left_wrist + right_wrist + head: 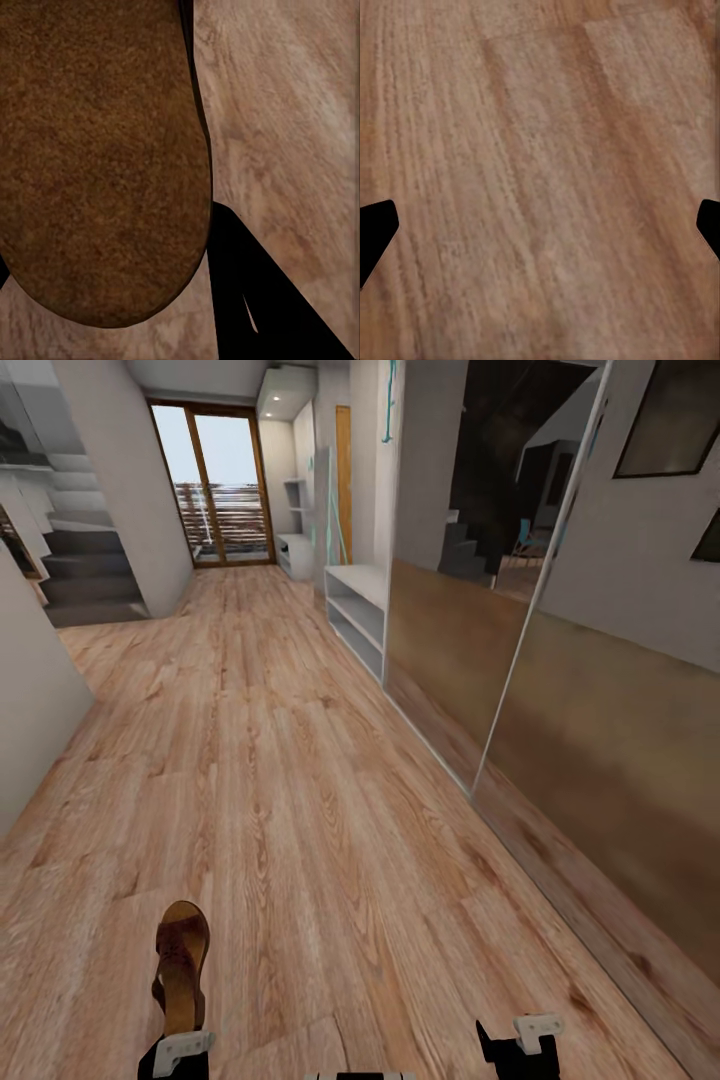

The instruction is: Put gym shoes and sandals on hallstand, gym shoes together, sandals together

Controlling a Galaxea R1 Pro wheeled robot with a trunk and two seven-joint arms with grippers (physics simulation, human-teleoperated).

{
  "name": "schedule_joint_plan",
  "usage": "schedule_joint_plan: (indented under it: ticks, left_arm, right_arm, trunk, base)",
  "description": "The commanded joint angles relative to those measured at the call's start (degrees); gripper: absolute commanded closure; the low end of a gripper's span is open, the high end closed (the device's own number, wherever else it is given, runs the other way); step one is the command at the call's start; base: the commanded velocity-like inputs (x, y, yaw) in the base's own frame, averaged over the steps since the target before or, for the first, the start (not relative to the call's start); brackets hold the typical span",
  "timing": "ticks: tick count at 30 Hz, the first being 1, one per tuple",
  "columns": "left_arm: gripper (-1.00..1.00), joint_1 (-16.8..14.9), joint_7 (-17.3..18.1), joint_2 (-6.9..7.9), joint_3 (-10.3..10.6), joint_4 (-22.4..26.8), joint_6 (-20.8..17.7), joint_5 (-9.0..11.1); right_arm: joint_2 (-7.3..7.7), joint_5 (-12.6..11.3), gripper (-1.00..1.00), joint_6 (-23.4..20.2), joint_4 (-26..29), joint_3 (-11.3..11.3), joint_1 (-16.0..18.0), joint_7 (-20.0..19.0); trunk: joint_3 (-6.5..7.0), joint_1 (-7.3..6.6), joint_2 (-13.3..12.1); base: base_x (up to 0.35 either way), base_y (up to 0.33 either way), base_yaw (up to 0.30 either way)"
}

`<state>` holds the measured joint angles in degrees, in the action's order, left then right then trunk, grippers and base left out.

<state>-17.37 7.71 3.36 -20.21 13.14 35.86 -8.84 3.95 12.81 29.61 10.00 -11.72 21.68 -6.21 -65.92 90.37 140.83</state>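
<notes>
The corridor floor (300, 780) of light wood planks runs ahead toward a glass door (215, 485) at the far end. Along the right wall stand tall mirrored panels (520, 610), and beyond them the pale grey hallstand (357, 615) with its open shelf tiers, well apart from the robot. A staircase (85, 565) rises at the far left.

Both arms are held low and forward at the bottom edge of the head view. The left gripper (182, 1050) carries a dark brown sandal (181, 965), clamped at its heel end, the toe pointing away toward the corridor. In the left wrist view the sandal's brown sole (97, 157) sits right against the camera, with one dark finger (255, 300) beside it over the planks.

The right gripper (520, 1042) holds nothing; in the right wrist view its fingertips (375, 229) stand wide apart at the edges over bare floor (540, 180).
</notes>
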Motion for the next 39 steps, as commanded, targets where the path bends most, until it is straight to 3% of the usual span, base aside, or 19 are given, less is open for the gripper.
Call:
schedule_joint_plan:
  ticks: [1,15,24,39]
  left_arm:
    - [1.00,0.0,0.2,-0.02,-0.5,0.0,0.2,-0.7]
    - [1.00,0.0,0.2,-0.02,-0.5,0.0,0.2,-0.7]
    - [1.00,0.0,0.2,-0.02,-0.5,0.0,0.2,-0.7]
    - [1.00,0.0,0.2,-0.05,-0.5,0.0,0.2,-0.7]
  right_arm:
    - [-0.03,0.3,-1.00,0.2,0.0,-0.5,0.0,-0.4]
    - [-0.36,0.2,-1.00,0.2,0.0,-0.5,0.0,-0.4]
    - [-0.51,0.2,-1.00,0.2,0.0,-0.5,0.0,-0.3]
    - [-0.52,0.2,-1.00,0.2,0.0,-0.5,0.0,-0.3]
  trunk:
    - [0.16,-0.24,-0.4]
    - [2.73,-3.31,-6.0]
    - [4.35,-5.29,-9.6]
    - [4.35,-5.29,-9.6]
  base:
    - [0.000,0.000,0.000]
    - [0.000,0.000,0.008]
    - [0.000,0.000,0.225]
    - [0.000,0.000,0.276]
